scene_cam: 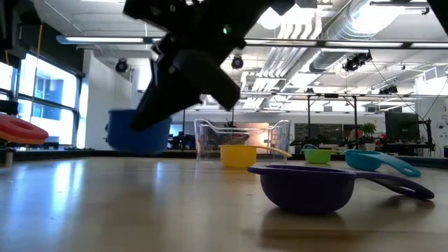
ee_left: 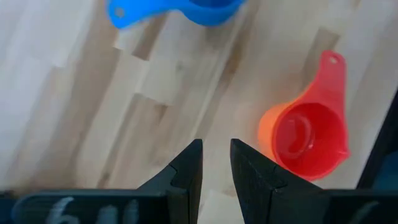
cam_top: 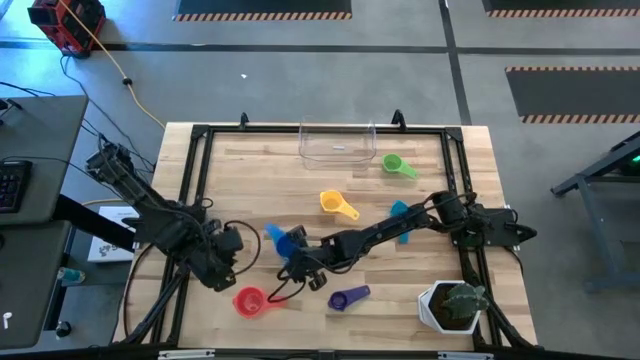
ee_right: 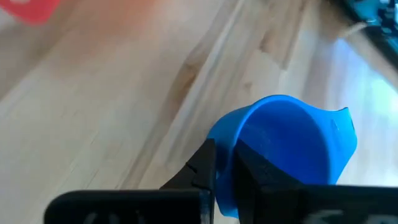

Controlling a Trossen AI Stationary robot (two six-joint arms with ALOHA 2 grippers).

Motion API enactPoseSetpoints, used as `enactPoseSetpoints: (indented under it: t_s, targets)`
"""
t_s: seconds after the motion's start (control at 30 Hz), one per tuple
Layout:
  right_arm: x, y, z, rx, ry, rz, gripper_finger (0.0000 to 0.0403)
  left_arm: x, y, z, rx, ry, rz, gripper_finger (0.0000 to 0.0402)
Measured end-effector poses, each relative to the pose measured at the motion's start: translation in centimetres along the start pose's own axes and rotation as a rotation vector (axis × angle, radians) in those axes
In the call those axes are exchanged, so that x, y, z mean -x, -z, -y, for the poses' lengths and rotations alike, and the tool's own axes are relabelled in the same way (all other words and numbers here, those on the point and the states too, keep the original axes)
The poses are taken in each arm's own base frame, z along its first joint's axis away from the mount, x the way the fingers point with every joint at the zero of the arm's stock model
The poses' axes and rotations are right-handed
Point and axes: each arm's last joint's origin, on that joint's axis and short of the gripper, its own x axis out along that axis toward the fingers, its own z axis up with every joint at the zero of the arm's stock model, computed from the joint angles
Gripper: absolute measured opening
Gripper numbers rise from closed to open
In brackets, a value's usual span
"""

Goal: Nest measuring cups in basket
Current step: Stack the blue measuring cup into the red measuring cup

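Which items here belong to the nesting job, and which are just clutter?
Job: blue cup in the right gripper; orange-red cup, purple cup, yellow cup, teal cup, green cup, basket.
Clutter: potted plant.

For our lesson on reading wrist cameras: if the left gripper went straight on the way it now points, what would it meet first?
Probably bare table. The left gripper points between the blue cup and the orange-red cup; neither seems in line, though depth is unclear.

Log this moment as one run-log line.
right gripper: shut on blue cup rim | left gripper: jaws narrowly apart, empty, above table beside red cup | basket: no cups inside
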Motion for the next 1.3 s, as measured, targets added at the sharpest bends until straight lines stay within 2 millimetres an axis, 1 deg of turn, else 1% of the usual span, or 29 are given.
enactPoseSetpoints:
  t_s: [0.1, 0.27, 0.43, 0.53, 0.63, 0.77, 0.9, 1.03, 1.17, 1.3]
  targets:
    - [1.0, -0.2, 0.5, -0.04, 0.017, -0.01, 0.0015, -0.8, 0.7, 0.5, -0.001, 0.045, 0.012, 0.0074]
    - [2.0, -0.4, 1.0, -0.06, 0.052, -0.022, 0.0016, -1.4, 1.8, 1.3, -0.001, 0.108, -0.005, 0.0074]
    - [2.9, -0.2, 1.4, -0.081, 0.1, -0.072, 0.0016, -1.4, 2.7, 2.3, -0.013, 0.197, 0.006, 0.0074]
    - [3.6, -0.4, 1.7, -0.096, 0.11, -0.065, 0.0016, -1.1, 3.1, 3.4, -0.021, 0.28, 0.03, 0.0074]
    - [4.4, -0.6, 2.1, -0.102, 0.131, -0.057, 0.0016, -1.4, 3.6, 4.7, -0.033, 0.341, 0.044, 0.0074]
    - [6.0, -1.0, 3.1, -0.143, 0.195, -0.041, 0.0016, -2.7, 4.3, 6.1, -0.075, 0.342, 0.028, 0.0074]
    - [7.6, -1.3, 4.5, -0.212, 0.214, -0.003, 0.0016, -4.1, 5.1, 7.2, -0.078, 0.329, -0.015, 0.0074]
    - [9.2, -1.4, 5.9, -0.257, 0.23, 0.032, 0.0016, -5.2, 5.7, 8.8, -0.092, 0.401, -0.037, 0.0074]
    - [10.3, -1.3, 6.9, -0.307, 0.213, 0.063, 0.0016, -6.7, 6.6, 10.1, -0.107, 0.434, -0.07, 0.0074]
    - [10.8, -1.2, 7.6, -0.323, 0.201, 0.082, 0.0016, -8.4, 7.1, 10.6, -0.116, 0.4, -0.107, 0.0074]
